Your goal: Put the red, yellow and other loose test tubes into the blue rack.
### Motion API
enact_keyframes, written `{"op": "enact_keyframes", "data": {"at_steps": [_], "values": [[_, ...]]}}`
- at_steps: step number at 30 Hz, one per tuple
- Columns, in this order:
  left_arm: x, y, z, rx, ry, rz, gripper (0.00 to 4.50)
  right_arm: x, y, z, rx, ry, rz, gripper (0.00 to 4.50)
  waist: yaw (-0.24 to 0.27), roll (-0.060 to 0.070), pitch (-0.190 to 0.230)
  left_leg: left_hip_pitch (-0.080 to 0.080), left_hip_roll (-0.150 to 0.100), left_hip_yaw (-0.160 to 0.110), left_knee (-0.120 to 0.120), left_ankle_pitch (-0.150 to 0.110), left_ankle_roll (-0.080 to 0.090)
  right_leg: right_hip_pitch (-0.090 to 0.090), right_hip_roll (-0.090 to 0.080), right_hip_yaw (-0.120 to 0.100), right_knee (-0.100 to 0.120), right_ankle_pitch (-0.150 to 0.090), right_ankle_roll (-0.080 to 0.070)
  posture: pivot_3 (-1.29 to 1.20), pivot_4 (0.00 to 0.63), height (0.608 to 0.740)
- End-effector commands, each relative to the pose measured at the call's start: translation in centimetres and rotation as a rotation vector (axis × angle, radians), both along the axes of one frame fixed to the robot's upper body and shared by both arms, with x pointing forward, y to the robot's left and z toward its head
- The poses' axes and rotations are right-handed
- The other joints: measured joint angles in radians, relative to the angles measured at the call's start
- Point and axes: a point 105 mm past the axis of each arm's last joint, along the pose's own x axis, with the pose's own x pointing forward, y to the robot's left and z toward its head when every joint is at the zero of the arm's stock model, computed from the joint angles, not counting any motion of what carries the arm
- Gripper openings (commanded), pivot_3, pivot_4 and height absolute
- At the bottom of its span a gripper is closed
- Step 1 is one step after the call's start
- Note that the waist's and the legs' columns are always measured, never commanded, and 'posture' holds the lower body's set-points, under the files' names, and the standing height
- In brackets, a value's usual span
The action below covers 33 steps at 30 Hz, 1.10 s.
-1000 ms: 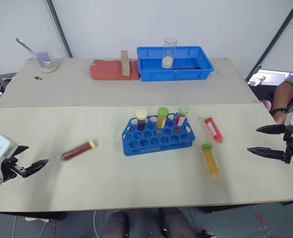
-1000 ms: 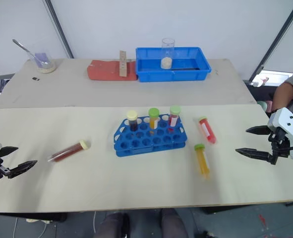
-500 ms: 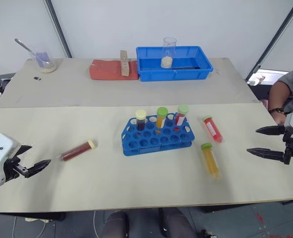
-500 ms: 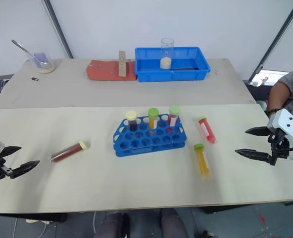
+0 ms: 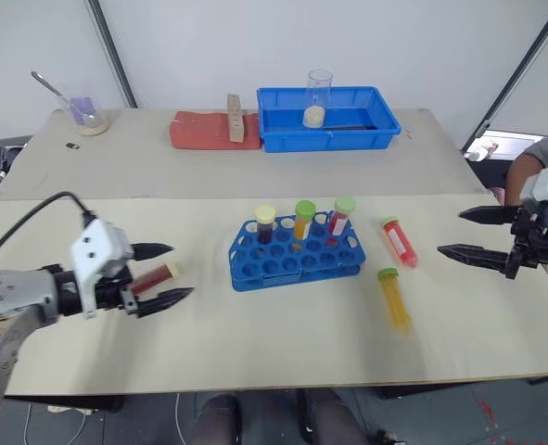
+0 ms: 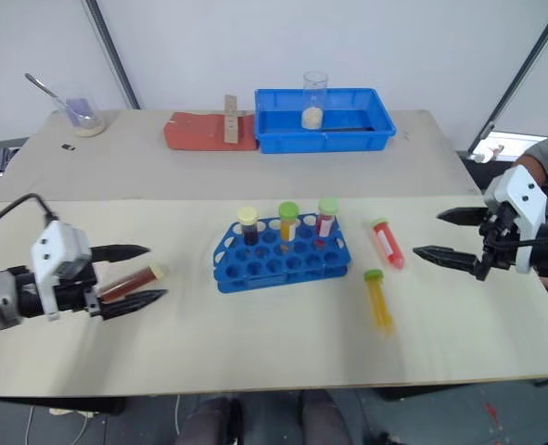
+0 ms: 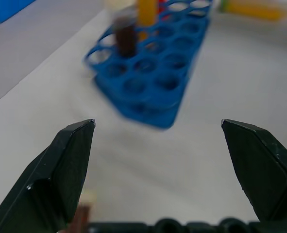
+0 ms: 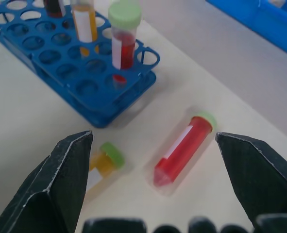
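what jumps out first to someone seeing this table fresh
The blue rack at mid-table, three capped tubes upright in its back row. Beside it to the right lie the red tube and the yellow tube, with the open right gripper near them. On the left, the open left gripper is well above the dark tube.

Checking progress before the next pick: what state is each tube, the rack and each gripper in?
Dark red-brown tube: lying loose, below the open left gripper.
Red tube: lying loose.
Yellow tube: lying loose.
Blue rack: three tubes upright in back row.
Right gripper: open, empty.
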Motion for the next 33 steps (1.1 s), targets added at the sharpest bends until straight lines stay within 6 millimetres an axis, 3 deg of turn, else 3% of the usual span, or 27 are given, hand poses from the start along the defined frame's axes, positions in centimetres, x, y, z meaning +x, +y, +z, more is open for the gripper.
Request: {"op": "enact_keyframes", "data": {"at_steps": [1,4,10,18,22,33], "values": [[-1.3,-4.4,0.8,-0.039,-0.012,-0.223,4.49,2.3,1.2,-0.2,-0.069,0.041,-0.119,4.48,-0.007,0.0,0.0,0.0,0.0,0.0,0.0,0.0,0.0,0.0,0.0,0.001,0.0,0.002,0.003,0.0,0.15,0.74],[-1.9,-6.1,1.2,-0.063,-0.008,-0.329,4.49,4.4,1.4,-1.1,-0.092,0.108,-0.223,4.48,-0.01,0.0,0.0,0.0,-0.001,-0.001,0.002,0.0,0.0,0.0,0.001,0.002,0.0,0.003,0.004,0.0,0.15,0.74],[-2.1,-7.7,1.1,-0.061,-0.03,-0.439,4.49,8.2,1.0,-3.2,-0.084,0.255,-0.386,4.48,-0.004,0.0,0.0,-0.004,-0.002,-0.003,0.003,0.0,0.0,-0.001,0.003,0.002,-0.001,0.005,0.006,0.0,0.15,0.74],[-1.8,-9.0,1.1,-0.071,-0.071,-0.485,4.49,11.5,0.2,-5.7,-0.095,0.364,-0.477,4.48,-0.003,0.0,0.0,-0.007,-0.002,-0.003,0.005,0.0,0.0,0.0,0.002,0.002,-0.004,0.009,0.003,0.0,0.15,0.74],[-1.8,-9.3,1.0,-0.071,-0.083,-0.495,4.49,12.1,0.1,-6.7,-0.109,0.387,-0.489,4.48,-0.004,0.0,0.0,-0.007,-0.002,-0.004,0.005,0.0,0.0,0.0,0.002,0.002,-0.004,0.01,0.003,0.0,0.15,0.74],[-2.1,-9.9,0.3,-0.075,-0.084,-0.516,4.5,12.4,0.5,-7.3,-0.049,0.431,-0.517,1.01,-0.008,0.0,0.0,-0.006,-0.002,-0.004,0.005,0.0,0.0,0.0,0.003,0.002,-0.002,0.01,0.003,0.0,0.15,0.74]]}}
